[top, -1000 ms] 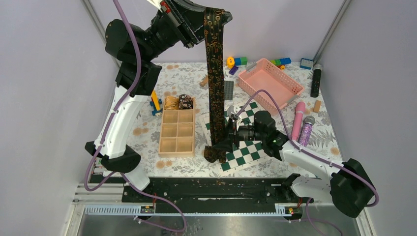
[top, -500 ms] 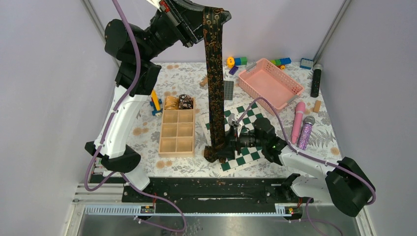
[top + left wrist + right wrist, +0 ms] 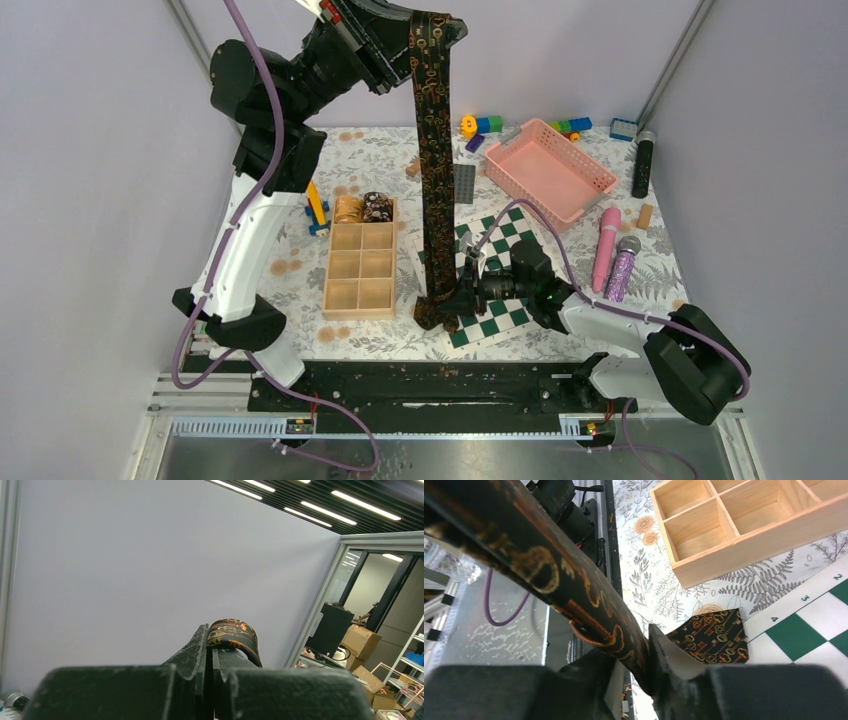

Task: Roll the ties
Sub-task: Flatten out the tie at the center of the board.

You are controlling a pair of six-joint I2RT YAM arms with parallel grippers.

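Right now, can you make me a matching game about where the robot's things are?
Things:
1. left pincer
2. right pincer
3. golden rolled tie
4. purple microphone

Places:
A. in the far-left compartment of the wooden box
B. lying to the right of the chessboard
C. around the long tie, low down
D. shut on the long tie's top end, high up

Pairs: 1-D, 2-C, 3-A, 4-B.
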